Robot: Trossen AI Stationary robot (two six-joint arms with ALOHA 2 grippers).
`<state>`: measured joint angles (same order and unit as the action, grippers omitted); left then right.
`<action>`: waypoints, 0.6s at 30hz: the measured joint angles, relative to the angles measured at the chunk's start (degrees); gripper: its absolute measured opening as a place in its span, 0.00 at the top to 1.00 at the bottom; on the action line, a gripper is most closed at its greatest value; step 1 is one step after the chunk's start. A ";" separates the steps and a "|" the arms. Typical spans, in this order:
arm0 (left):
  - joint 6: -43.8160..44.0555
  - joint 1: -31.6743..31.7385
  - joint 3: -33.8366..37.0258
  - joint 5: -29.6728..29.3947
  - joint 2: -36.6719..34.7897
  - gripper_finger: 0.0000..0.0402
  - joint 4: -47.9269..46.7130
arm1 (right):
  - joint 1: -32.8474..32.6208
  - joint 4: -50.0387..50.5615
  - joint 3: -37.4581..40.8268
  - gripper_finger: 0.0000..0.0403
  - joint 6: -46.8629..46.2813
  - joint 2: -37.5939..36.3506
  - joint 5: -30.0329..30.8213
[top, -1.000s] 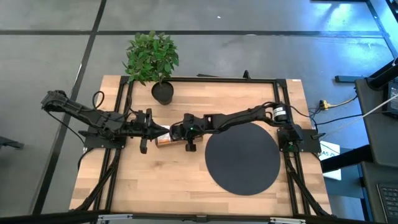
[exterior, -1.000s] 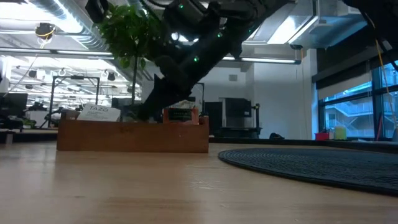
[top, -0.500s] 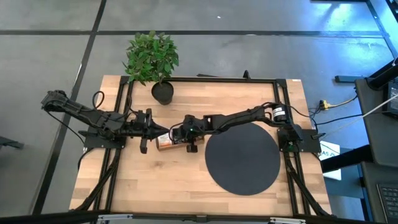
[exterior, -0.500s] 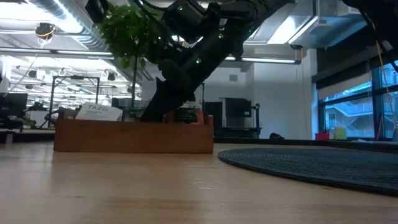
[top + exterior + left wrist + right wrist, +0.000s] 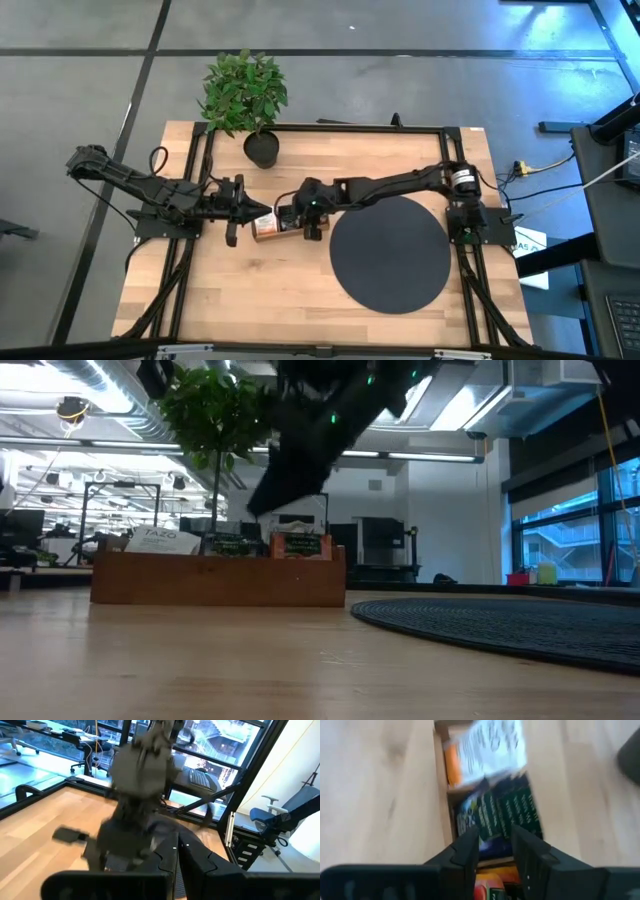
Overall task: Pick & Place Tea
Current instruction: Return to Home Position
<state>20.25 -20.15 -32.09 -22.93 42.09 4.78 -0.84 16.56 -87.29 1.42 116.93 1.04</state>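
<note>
- The tea (image 5: pixel 302 545) stands in the tray (image 5: pixel 215 582), with white, dark and orange sachets upright inside
- The right gripper (image 5: pixel 495 851) hangs just over the tray, fingers apart and holding nothing
- The left gripper (image 5: pixel 256 212) waits beside the tray, fingers closed on nothing
- Looks like the homing step to me: the right arm must rise clear of the sachets, then fold back

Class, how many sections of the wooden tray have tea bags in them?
3. White bags in one end section, dark bags in the middle, red-orange bags in the other end of the wooden tray. Stacked bags underneath may be hidden. Right gripper hovers open above the tray.
</note>
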 joint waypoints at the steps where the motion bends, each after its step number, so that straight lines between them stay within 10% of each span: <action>1: 0.03 0.00 -0.01 -0.01 0.00 0.97 -0.28 | 0.00 0.00 0.00 0.71 -0.85 -0.99 0.00; 10: 2.47 0.01 -0.01 -3.84 0.02 0.98 -7.77 | 0.26 11.86 2.28 0.71 -3.24 -16.84 -0.08; 18: 5.83 0.01 0.02 -6.12 -3.41 0.97 -9.34 | 0.22 4.15 26.52 0.71 -7.59 -38.36 -1.14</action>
<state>26.08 -20.14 -32.08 -29.05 38.68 -4.56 -0.62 20.71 -60.76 -6.17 78.56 -0.10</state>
